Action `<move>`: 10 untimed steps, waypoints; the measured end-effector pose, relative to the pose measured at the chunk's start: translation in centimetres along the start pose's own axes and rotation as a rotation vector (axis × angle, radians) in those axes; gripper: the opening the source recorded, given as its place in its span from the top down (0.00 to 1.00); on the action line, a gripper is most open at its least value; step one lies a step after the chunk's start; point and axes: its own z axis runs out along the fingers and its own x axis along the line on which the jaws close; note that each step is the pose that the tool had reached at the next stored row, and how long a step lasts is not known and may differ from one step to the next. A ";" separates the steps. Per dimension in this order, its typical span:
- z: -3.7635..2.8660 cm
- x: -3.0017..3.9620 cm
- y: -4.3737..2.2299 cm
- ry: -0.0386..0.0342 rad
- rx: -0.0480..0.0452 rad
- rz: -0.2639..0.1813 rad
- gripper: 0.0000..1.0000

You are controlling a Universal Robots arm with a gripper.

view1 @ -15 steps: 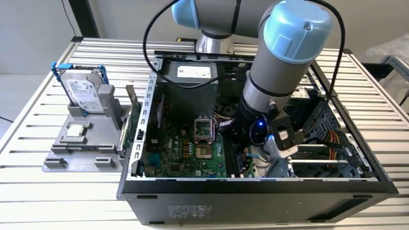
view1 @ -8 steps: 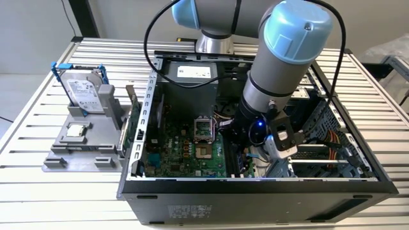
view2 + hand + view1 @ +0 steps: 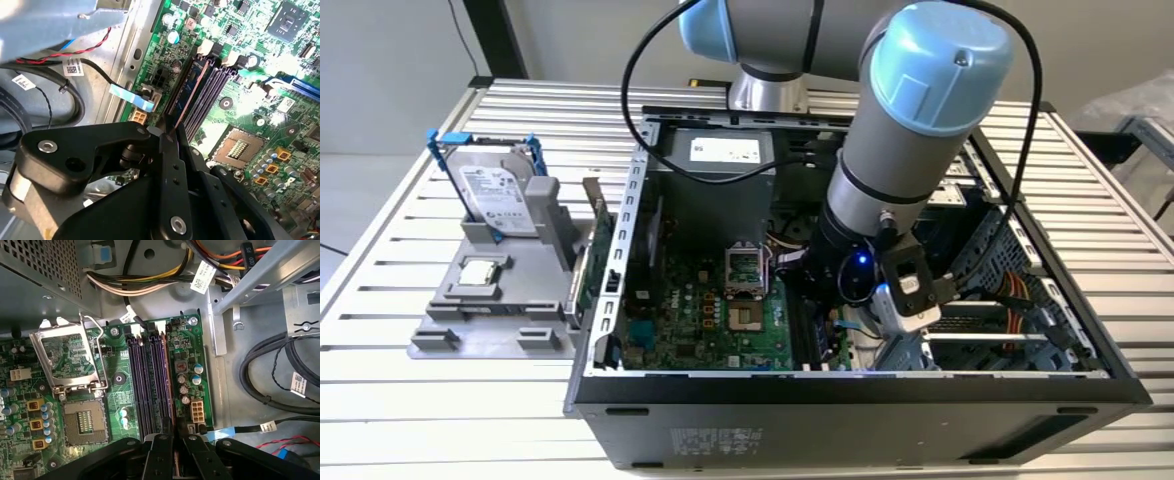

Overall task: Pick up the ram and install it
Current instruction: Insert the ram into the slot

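Insertion step: the tool (image 3: 169,142), clenched on the ram (image 3: 192,87), holds it in the outermost memory slot (image 3: 167,375); seating calls for straight downward pressure.

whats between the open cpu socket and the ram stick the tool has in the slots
In the first wrist view, empty dark memory slots lie between the open silver processor socket and the thin dark ram stick at the black tool.
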 end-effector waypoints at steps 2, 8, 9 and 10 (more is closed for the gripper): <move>0.00 0.00 0.00 0.0001 0.0001 0.000 1.00; 0.00 0.04 0.10 0.0001 0.0008 0.001 1.00; 0.00 0.06 0.12 0.0001 0.0015 0.001 1.00; 0.02 0.05 0.14 -0.0003 0.0031 0.001 1.00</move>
